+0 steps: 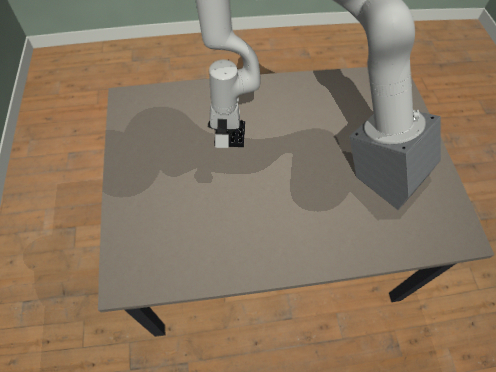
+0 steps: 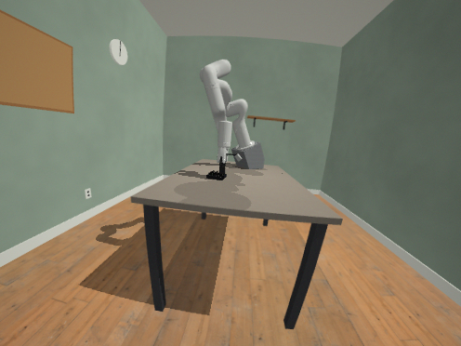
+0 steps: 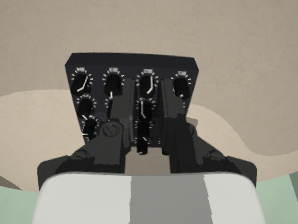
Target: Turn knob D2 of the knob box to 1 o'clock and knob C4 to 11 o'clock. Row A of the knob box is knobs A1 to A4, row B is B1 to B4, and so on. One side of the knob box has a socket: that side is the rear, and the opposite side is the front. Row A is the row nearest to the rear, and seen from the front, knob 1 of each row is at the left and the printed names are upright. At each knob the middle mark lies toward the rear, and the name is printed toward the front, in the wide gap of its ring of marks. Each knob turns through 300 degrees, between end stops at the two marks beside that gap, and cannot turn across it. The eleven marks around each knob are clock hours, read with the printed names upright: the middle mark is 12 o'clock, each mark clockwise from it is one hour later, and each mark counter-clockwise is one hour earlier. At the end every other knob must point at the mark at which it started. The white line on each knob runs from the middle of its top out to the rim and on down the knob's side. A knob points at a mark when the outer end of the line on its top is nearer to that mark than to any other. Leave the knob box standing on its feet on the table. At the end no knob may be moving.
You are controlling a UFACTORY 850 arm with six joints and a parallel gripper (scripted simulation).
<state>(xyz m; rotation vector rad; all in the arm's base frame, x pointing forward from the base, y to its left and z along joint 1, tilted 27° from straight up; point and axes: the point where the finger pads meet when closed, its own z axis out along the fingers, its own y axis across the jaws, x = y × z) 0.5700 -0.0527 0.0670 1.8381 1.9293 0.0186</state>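
Plainly, tool: the gripper [image 1: 222, 126] [image 2: 222, 171] [image 3: 147, 93] stands partly open, fingers apart, clamped on nothing.
Knob box: under the fingers on the table [image 1: 225, 220] [image 2: 232, 200] [image 3: 240, 30]; the box [image 1: 238, 136] [image 2: 214, 176] [image 3: 132, 59] shows right of the wrist in the top view.
Reading of rows: names face the upper edge of the wrist frame, so front is likely up there, column 1 at right.
Knob D2: by that reading, the upper-row knob [image 3: 147, 86] second from right, lying in the lane between the fingertips, a finger to either side.
Knob C4: probably the left-column knob [image 3: 85, 107] one row lower, outside the fingers, left and slightly down the frame.
Finger line: the gap runs up and down the wrist frame, along column 2; closing would come from left and right.
Tight room: the upper-right corner knob [image 3: 181, 87] sits just beside the right-hand finger, the upper-row knob [image 3: 113, 84] near the left one; a wide opening or swing could nudge either.
Contact height: cannot tell how deep the tips reach.
Next move: if D2 is the target, centre, close, then turn about its axis.
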